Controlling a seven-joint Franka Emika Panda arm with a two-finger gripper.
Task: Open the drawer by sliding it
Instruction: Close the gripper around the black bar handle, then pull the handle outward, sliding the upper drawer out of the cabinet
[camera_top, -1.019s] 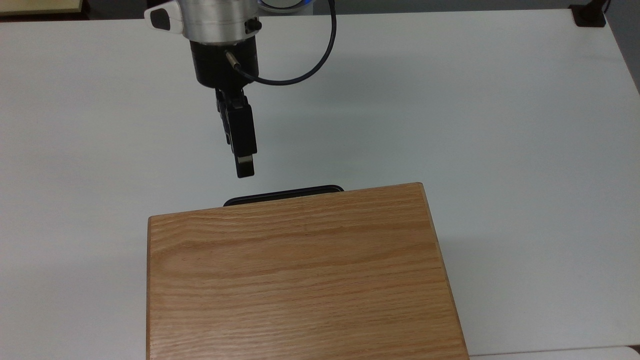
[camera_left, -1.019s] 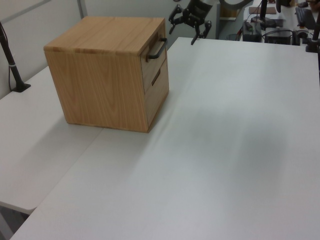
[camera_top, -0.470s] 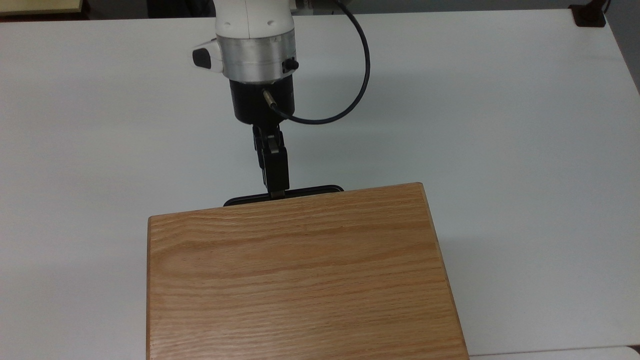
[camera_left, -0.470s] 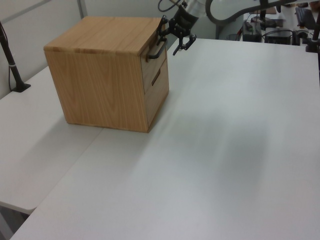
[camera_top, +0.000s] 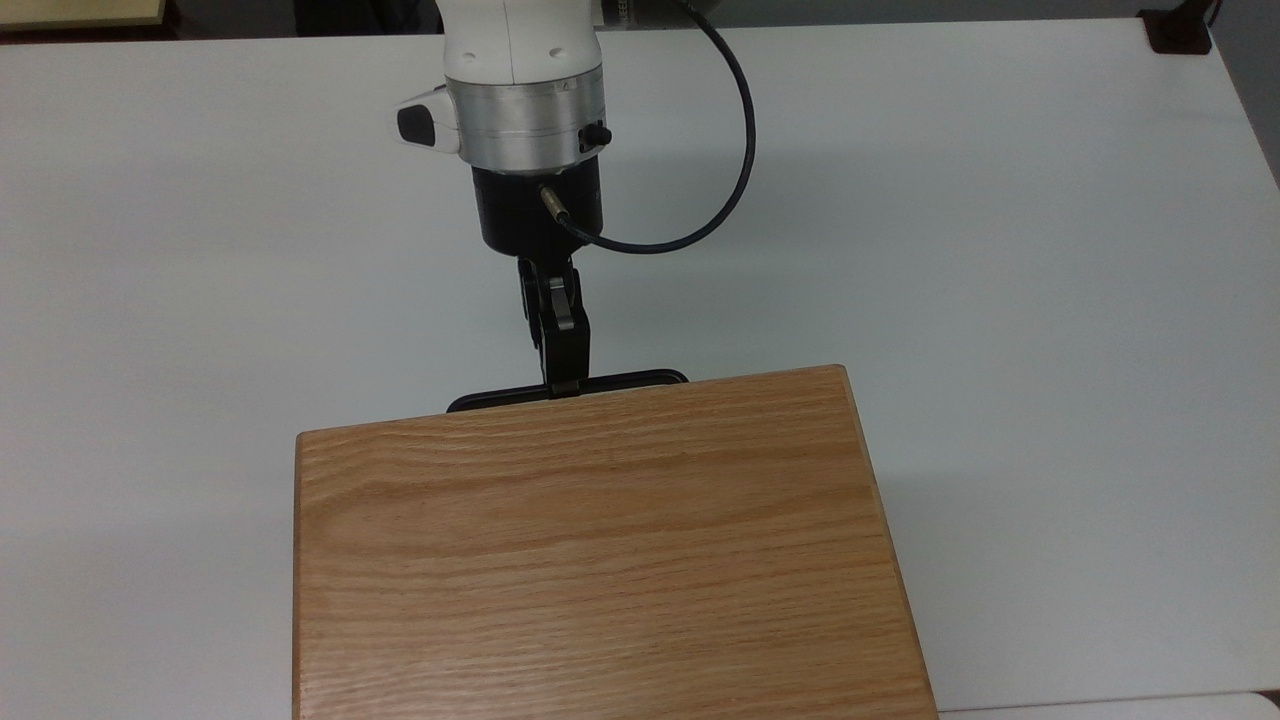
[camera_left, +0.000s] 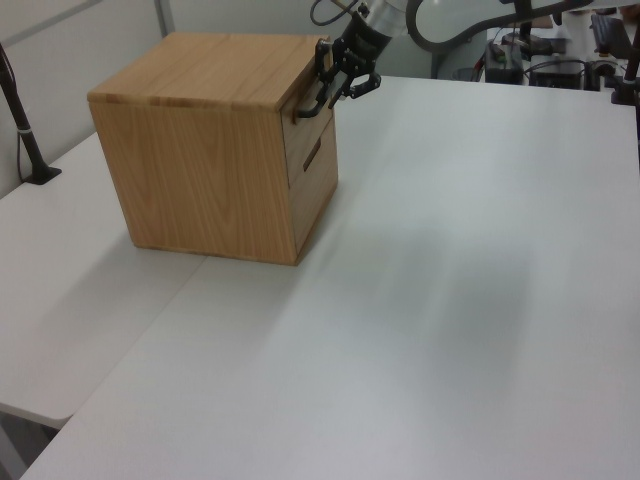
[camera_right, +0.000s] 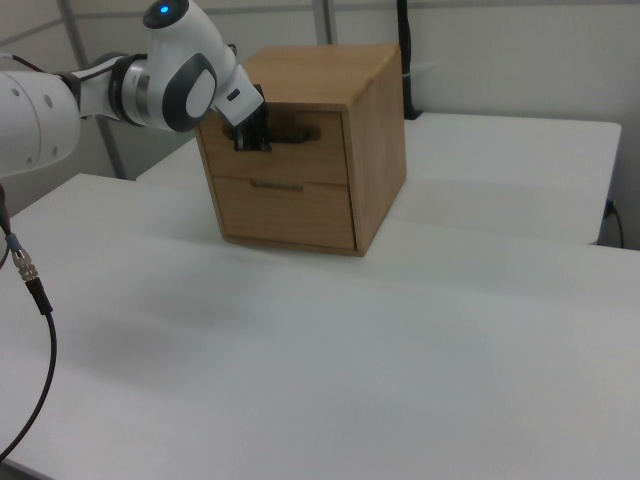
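The oak cabinet (camera_top: 600, 560) stands on the white table (camera_top: 1000, 250). Its upper drawer (camera_right: 310, 155) sits flush with the cabinet front, and its black bar handle (camera_top: 625, 380) juts out past the top panel in the top view. My gripper (camera_top: 563, 384) is at the handle's middle, coming in slanted steeply downward from the table side. In the left view the gripper (camera_left: 338, 88) is mostly closed and still closing, with one finger on each side of the bar (camera_left: 310, 104). In the right view the gripper (camera_right: 250, 138) covers the left end of the handle (camera_right: 295, 133).
A second drawer (camera_right: 285, 212) sits below the first. A black cable (camera_top: 725, 190) loops off my wrist. A black clamp (camera_top: 1178, 30) sits on the table's far right corner in the top view, and a black post (camera_left: 25, 130) stands beside the cabinet in the left view.
My gripper has come from above the open table down and in to the handle. Over the last half second it has edged slightly further onto the bar. The drawer has not moved.
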